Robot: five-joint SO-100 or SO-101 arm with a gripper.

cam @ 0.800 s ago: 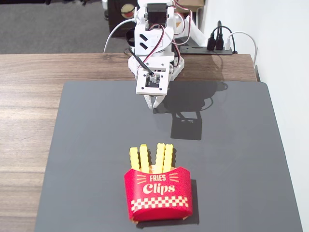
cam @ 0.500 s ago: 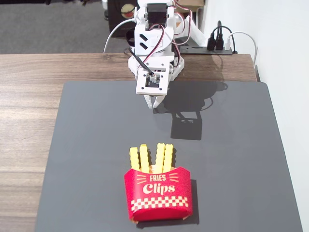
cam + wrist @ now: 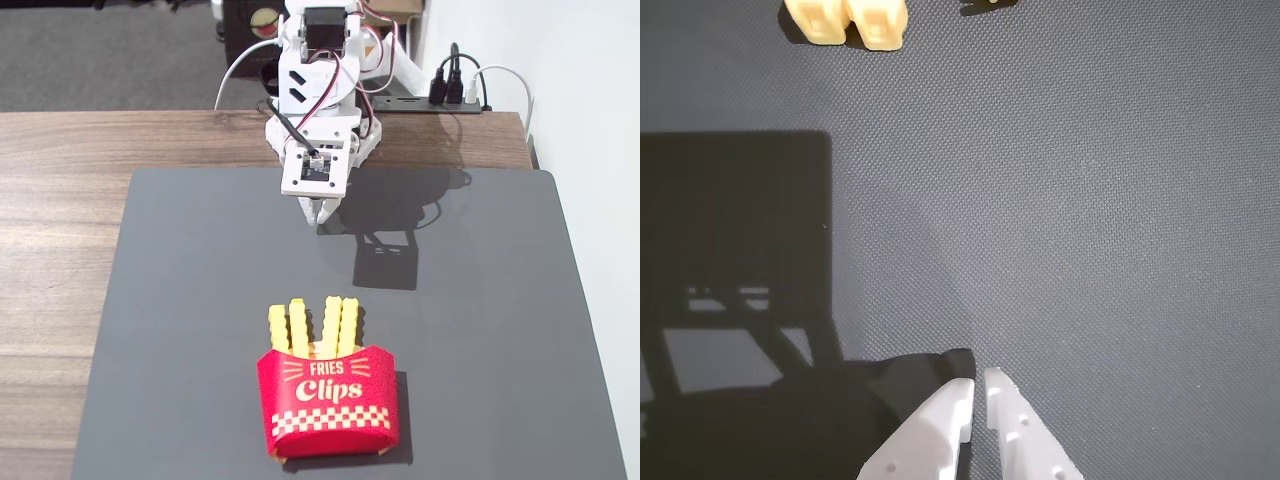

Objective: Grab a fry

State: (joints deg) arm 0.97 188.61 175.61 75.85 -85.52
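Fry [image 3: 277,329] bright yellow, crinkle-edged, upright in carton [image 3: 328,401]; end effector [image 3: 320,214] pressed together, empty.

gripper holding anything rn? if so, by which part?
Nothing is held. The gripper hangs over bare mat, fingertips nearly together with nothing between them. All four fries sit in the red carton.

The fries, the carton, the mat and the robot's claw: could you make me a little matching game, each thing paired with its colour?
Things:
1. fries
2. carton
3. mat
4. claw

Colours:
A. dark grey
B. white
C. yellow
D. red

Pairs: 1-C, 2-D, 3-A, 4-B. The claw's tips also show in the wrist view, nearly together and empty.
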